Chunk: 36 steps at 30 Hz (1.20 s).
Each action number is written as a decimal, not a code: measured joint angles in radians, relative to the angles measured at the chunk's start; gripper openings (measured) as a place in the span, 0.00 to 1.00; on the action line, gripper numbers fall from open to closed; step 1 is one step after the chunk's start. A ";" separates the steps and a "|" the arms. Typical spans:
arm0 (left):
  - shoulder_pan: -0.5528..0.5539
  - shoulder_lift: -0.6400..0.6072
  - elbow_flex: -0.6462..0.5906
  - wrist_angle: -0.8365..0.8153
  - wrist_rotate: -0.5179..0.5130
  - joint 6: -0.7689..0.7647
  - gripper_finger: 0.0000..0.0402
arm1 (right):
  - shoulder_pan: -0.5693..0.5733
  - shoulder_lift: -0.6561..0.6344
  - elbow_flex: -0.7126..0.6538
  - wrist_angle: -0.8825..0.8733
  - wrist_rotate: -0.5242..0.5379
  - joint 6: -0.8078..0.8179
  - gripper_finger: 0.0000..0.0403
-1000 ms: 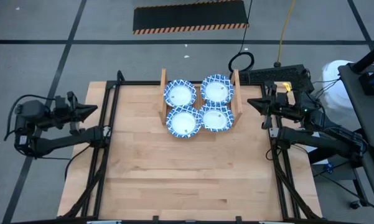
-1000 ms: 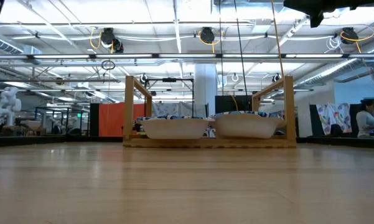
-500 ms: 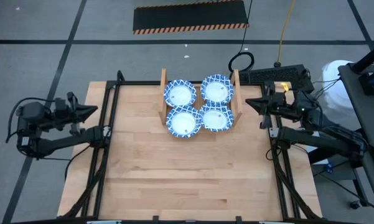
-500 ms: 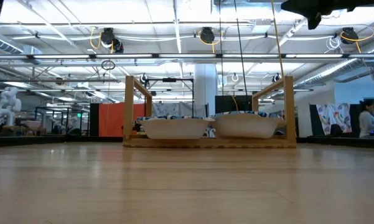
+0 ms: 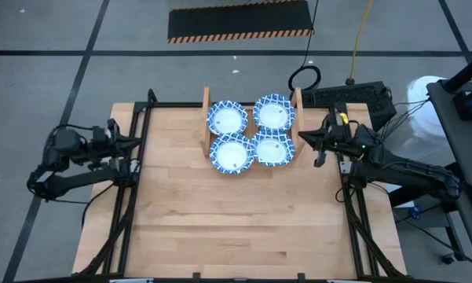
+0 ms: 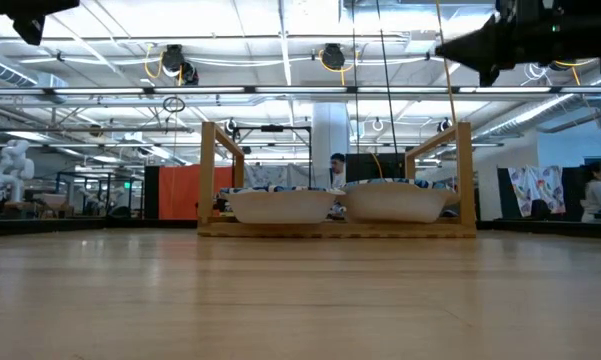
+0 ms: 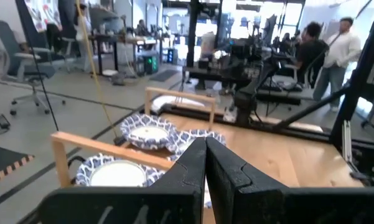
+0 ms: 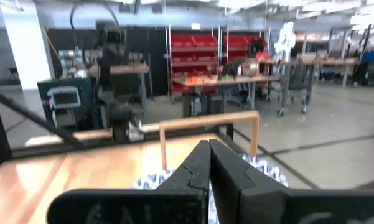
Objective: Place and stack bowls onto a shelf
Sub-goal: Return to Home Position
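Observation:
Several blue-and-white rimmed bowls sit side by side on the low wooden shelf (image 5: 205,118) at the table's far middle: two at the back (image 5: 226,119) (image 5: 273,113) and two at the front (image 5: 232,153) (image 5: 272,148). In the low view the front bowls (image 6: 280,205) (image 6: 395,201) rest by their bases on the shelf's slats between the upright boards (image 6: 465,170). My left gripper (image 5: 139,142) hangs shut over the table's left edge and points at the shelf. My right gripper (image 5: 301,136) is shut and stands just right of the shelf's right board, above the table. Neither holds anything.
Black frame rails (image 5: 133,181) (image 5: 353,204) run along the table's left and right sides. A power strip and cables (image 5: 345,96) lie behind the far right corner. Bare wooden tabletop (image 5: 243,228) stretches from the shelf toward the near edge. People stand in the room beyond (image 7: 336,50).
Both grippers have come down and moved inward toward the shelf, the left one toward the table's right, the right one toward the table's left up to the shelf's right board. Both stay shut. The bowls and the shelf have not moved.

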 joint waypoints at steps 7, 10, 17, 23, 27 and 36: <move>0.000 0.000 -0.041 0.044 -0.001 -0.034 0.04 | 0.000 -0.032 -0.087 -0.004 0.001 0.020 0.00; 0.000 0.000 -0.049 0.051 0.000 -0.034 0.04 | 0.000 -0.061 -0.109 -0.003 0.001 0.046 0.00; 0.000 0.000 -0.053 0.054 0.000 -0.043 0.04 | 0.000 -0.163 -0.144 -0.003 0.001 0.052 0.00; 0.000 0.001 -0.053 0.054 0.000 -0.044 0.04 | 0.000 -0.231 -0.151 -0.051 0.002 0.049 0.00; 0.000 0.001 -0.053 0.053 0.000 -0.044 0.04 | 0.000 -0.270 -0.151 -0.092 0.001 0.050 0.00; 0.000 0.001 -0.053 0.051 0.023 -0.043 0.04 | 0.000 -0.356 -0.151 -0.158 0.005 0.047 0.00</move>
